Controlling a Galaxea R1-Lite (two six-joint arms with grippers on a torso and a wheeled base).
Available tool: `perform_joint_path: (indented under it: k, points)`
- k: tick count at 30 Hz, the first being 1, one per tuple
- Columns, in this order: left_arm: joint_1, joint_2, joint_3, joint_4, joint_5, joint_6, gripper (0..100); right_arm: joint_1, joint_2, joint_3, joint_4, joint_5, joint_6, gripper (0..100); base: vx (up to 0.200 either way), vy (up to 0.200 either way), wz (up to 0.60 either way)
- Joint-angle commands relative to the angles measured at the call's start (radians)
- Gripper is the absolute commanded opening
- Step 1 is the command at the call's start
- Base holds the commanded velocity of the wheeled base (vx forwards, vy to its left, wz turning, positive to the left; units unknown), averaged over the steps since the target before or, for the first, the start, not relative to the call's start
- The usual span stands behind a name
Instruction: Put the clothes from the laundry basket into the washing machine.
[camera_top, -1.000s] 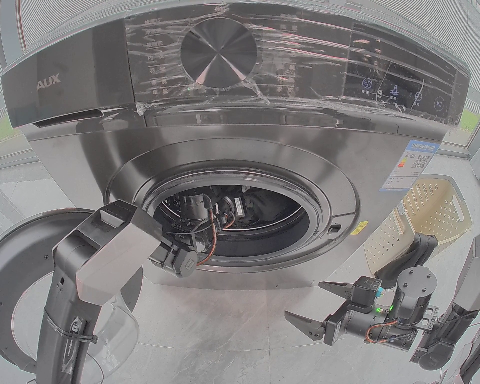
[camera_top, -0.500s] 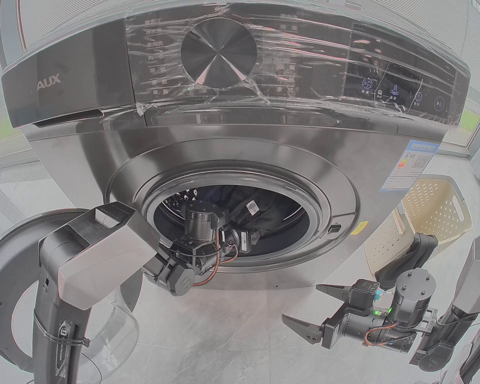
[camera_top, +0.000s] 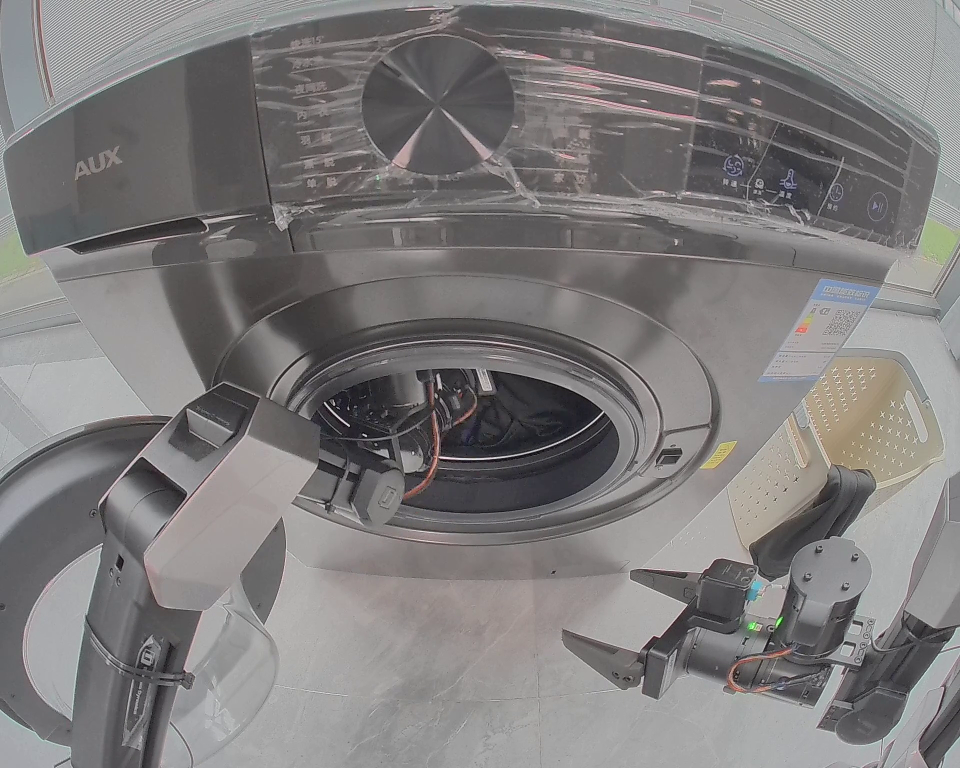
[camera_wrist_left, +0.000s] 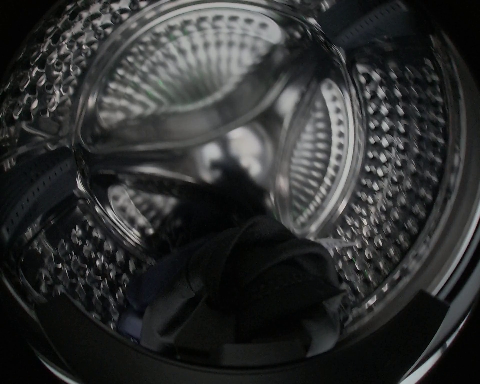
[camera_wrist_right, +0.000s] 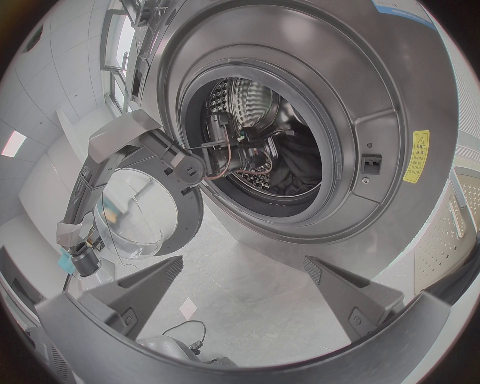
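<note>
Extends left arm (camera_top: 225, 490) forward, elbow bent, wrist (camera_top: 375, 492) apparently tilted upward. Holds right arm (camera_top: 820, 600) low and level, right hand (camera_top: 600, 606) pointed toward the left side, fingers (camera_top: 665, 580) spread wide apart.

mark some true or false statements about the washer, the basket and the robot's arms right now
1. The washing machine door is shut. False: it stands open on the robot's left.
2. Dark clothes lie in the drum. True.
3. The right hand grips a garment. False: it is open and empty, outside the machine.
4. A dark garment hangs from the laundry basket. True.
5. The left arm leads into the drum. True.
</note>
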Motion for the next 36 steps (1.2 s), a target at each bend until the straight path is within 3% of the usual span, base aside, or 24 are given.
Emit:
perform_joint_path:
  k: [1, 6, 7, 13, 14, 15, 16, 22, 32, 36]
  points:
    - [0.036, 0.062, -0.126, -0.027, 0.051, -0.012, 0, 0.001, 0.010, -0.001, -0.001, 0.000, 0.000, 100, 0.000, 0.000, 0.00]
    - [0.024, 0.058, -0.065, -0.044, 0.044, -0.012, 0, 0.001, 0.010, -0.001, -0.001, 0.000, 0.000, 100, 0.000, 0.000, 0.00]
    - [0.022, 0.055, -0.051, -0.044, 0.039, -0.014, 100, 0.001, 0.010, 0.001, -0.001, 0.000, 0.000, 100, 0.000, 0.000, 0.00]
    - [0.013, 0.030, 0.045, -0.038, 0.031, -0.012, 100, -0.001, 0.010, 0.001, -0.001, 0.002, 0.000, 100, 0.000, 0.000, 0.00]
    - [0.007, -0.045, 0.182, -0.026, -0.016, 0.001, 100, -0.001, 0.010, -0.001, -0.001, 0.000, 0.000, 100, 0.000, 0.000, 0.00]
    - [0.007, -0.045, 0.182, -0.026, -0.016, 0.001, 100, -0.001, 0.010, -0.001, -0.001, 0.000, 0.000, 100, 0.000, 0.000, 0.00]
    - [-0.004, -0.099, 0.300, -0.018, -0.041, 0.034, 100, -0.001, 0.012, 0.001, -0.001, 0.002, -0.002, 100, 0.000, 0.000, 0.00]
    - [-0.034, -0.188, 0.498, -0.024, -0.076, 0.080, 100, 0.001, 0.023, -0.001, -0.002, 0.000, 0.000, 100, 0.000, 0.000, 0.00]
    - [-0.090, -0.266, 0.656, -0.067, -0.134, 0.089, 100, -0.001, 0.019, -0.001, -0.002, 0.000, 0.000, 100, 0.000, 0.000, 0.00]
    - [-0.099, -0.283, 0.693, -0.107, -0.156, 0.106, 100, -0.007, 0.015, -0.001, -0.002, 0.000, 0.000, 100, 0.000, 0.000, 0.00]
